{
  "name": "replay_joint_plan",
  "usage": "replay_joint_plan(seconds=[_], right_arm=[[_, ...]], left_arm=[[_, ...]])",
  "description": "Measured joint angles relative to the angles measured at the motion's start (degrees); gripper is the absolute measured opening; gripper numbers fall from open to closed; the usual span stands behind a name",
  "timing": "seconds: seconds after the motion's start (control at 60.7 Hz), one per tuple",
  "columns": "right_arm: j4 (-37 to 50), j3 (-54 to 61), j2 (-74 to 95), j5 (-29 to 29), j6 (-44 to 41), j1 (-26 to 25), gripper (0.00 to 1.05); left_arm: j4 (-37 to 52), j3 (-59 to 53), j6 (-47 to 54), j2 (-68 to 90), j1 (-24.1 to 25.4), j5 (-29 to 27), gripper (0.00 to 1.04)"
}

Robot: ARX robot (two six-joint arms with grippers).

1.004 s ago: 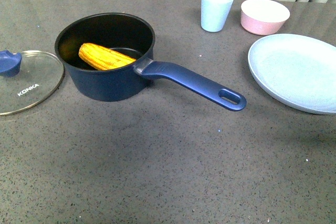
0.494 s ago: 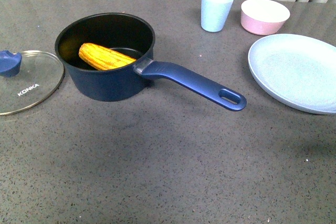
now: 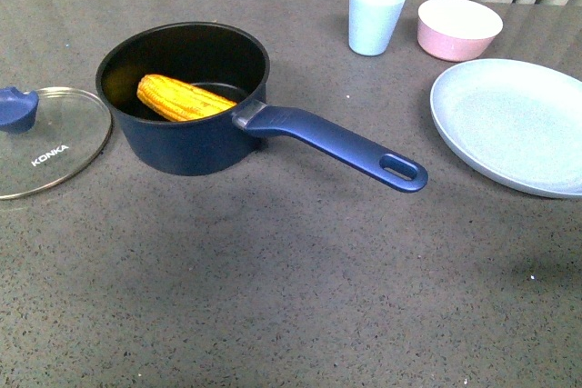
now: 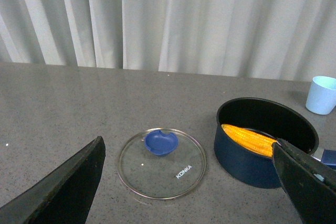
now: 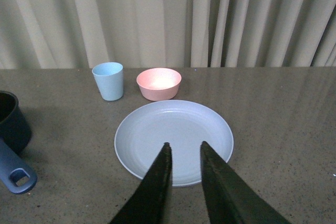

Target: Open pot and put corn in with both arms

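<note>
On the grey table [image 3: 300,297], the pot [image 3: 186,124] is sitting uncovered with the corn [image 3: 182,99] lying inside it, slanted against the black inner wall; its long blue handle is pointing toward the pale blue plate [image 3: 509,124]. Just beside the pot on its far-left side, the glass lid [image 3: 45,147] is resting flat on the table, blue knob up, its rim very near the pot wall; contact cannot be told. Neither arm is showing in the front view. From the left wrist view, the left gripper [image 4: 197,192] is hanging above the table with its jaws spread wide, holding nothing, lid [image 4: 161,162] and pot [image 4: 265,142] lying between and beyond the fingers. From the right wrist view, the right gripper [image 5: 184,153] is hovering over the plate [image 5: 173,140], fingers drawn near each other with a narrow gap showing, nothing between them. A pale blue cup [image 3: 375,15] and a pink bowl [image 3: 459,27] are standing well apart from the pot. Judgement: both steps, opening and loading, are appearing complete; the step in hand is looking like the final clearing away. Next move is calling only for keeping both arms clear of the handle and lid.
</note>
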State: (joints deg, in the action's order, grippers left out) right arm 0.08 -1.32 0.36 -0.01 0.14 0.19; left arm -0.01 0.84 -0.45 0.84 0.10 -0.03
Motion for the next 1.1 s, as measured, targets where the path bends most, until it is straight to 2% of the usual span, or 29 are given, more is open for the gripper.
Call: replay_joint_plan(seconds=[0.132, 0.148, 0.428, 1.103], right_arm=[[0.0, 0.0, -0.02, 0.0, 0.0, 0.0, 0.41], [0.0, 0.0, -0.02, 0.0, 0.0, 0.0, 0.48], [0.0, 0.0, -0.02, 0.0, 0.02, 0.0, 0.97], [0.0, 0.0, -0.02, 0.0, 0.0, 0.0, 0.96]], left_arm=[[0.0, 0.0, 0.0, 0.0, 0.0, 0.0, 0.96], [0.0, 0.0, 0.0, 0.02, 0.0, 0.0, 0.96], [0.0, 0.0, 0.0, 0.0, 0.0, 0.0, 0.96], [0.0, 0.0, 0.0, 0.0, 0.0, 0.0, 0.96]])
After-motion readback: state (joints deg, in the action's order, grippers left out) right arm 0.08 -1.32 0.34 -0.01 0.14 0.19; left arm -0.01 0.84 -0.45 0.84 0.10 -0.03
